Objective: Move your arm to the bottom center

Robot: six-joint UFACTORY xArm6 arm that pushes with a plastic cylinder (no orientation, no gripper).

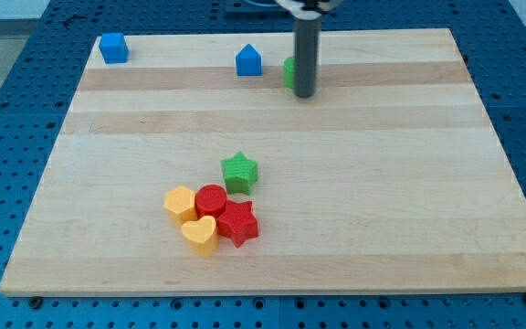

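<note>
Nearest the view's bottom, the surface (272, 270) lies bare at its bottom centre, the spot the task names. Just above it cluster a yellow heart (200, 235), red star (237, 222), red cylinder (211, 199), yellow hexagon (180, 203) and green star (239, 172). The tip (304, 94) stands far up, so the goal lies down-view past that cluster. As end effector it grasps nothing. It half hides a green block (289, 71); two blue blocks (248, 61) (112, 47) sit leftward.
</note>
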